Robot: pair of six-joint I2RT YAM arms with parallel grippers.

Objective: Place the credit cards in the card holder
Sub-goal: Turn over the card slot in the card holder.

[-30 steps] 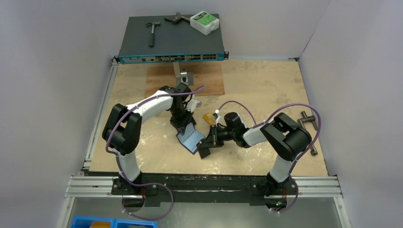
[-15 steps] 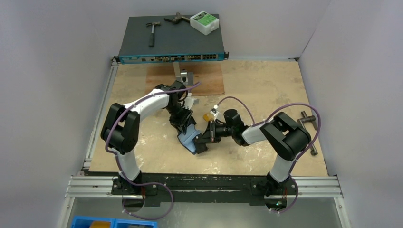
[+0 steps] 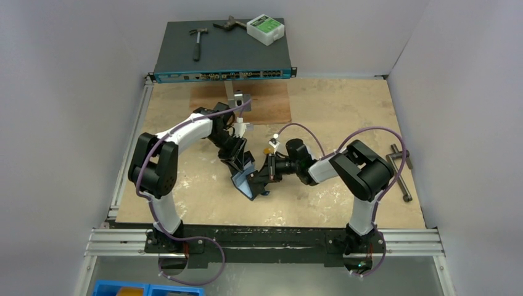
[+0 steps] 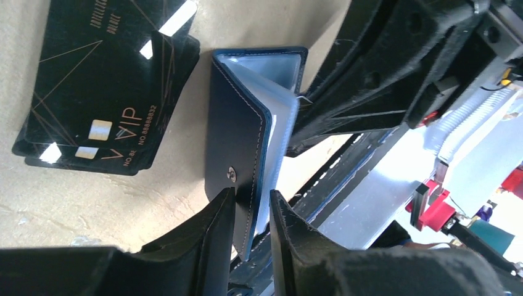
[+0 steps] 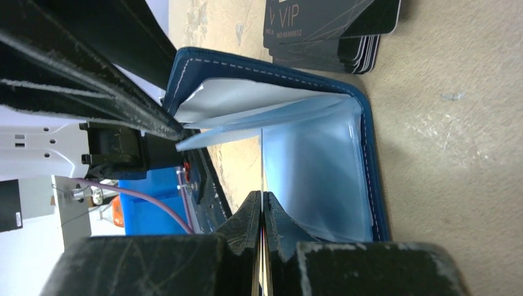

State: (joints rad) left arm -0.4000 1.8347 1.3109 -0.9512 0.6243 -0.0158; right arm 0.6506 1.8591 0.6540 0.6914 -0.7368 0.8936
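The left gripper [image 4: 251, 200] is straddling the free edge of the raised navy cover of the card holder [image 4: 237, 123]. One finger is lying against the outer face just by the snap stud, and the other is sitting on the inner side against the clear leaves. Its jaws are standing a little apart with that cover between them, and whether they are pinching it or only bracketing it I cannot tell. Ahead of these jaws and off to the outer-face side, a stack of black cards [image 4: 92, 86] with pale VIP lettering is lying flat on the table [image 4: 37, 203]. The stack is fanning slightly, its nearest corner just beside the holder's far edge. The holder is sitting open between the two grippers, one cover lying on the table and the other standing up at an angle, so the pale blue lining and the clear leaves are spreading toward the right jaws. The right gripper [image 5: 262, 198] is pointing into that opening with its jaws clenched on a thin card [image 5: 262, 160], which is showing edge-on as a fine line; its colour I cannot tell. The card's leading edge is reaching straight ahead of the fingertips in among the leaves, and which pocket it is meeting is not showing. Beyond the right jaws, past the holder's stitched far edge, the same black stack is lying. Well off to the outer side of the right arm, a metal tool [image 3: 401, 169] is resting near the table's edge
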